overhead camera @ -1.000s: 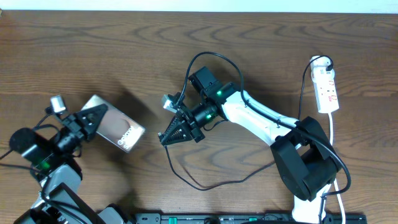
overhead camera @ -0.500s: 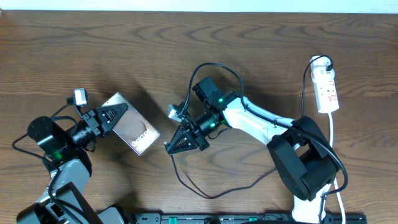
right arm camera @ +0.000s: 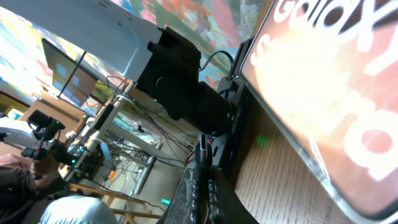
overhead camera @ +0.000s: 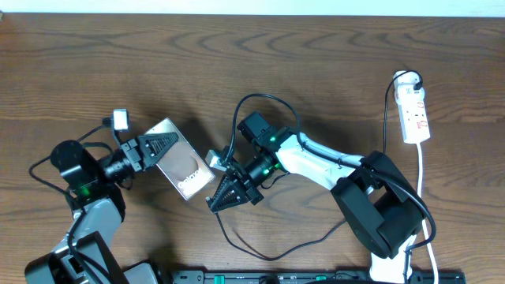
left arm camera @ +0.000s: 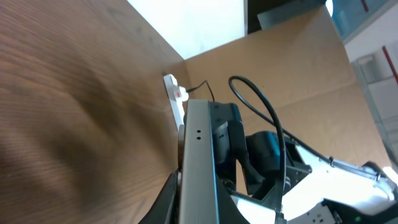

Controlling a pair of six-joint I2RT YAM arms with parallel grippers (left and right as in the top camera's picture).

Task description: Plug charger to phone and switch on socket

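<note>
Left claw (overhead camera: 164, 143): closed on the left end of the phone (overhead camera: 189, 167), holding it tilted.
Left arm: low at the near left, reaching right.
Phone: between the two claws, its near right corner just beside the right claw (overhead camera: 215, 203).
Right claw: closed on the end of the charger (overhead camera: 260, 255), tip pointing left.
Right arm: stretched left from the near right.
Socket (overhead camera: 415, 110): far right, well apart.
Wrist views: the left shows the phone edge-on; the right shows its glossy face and white lettering.
</note>
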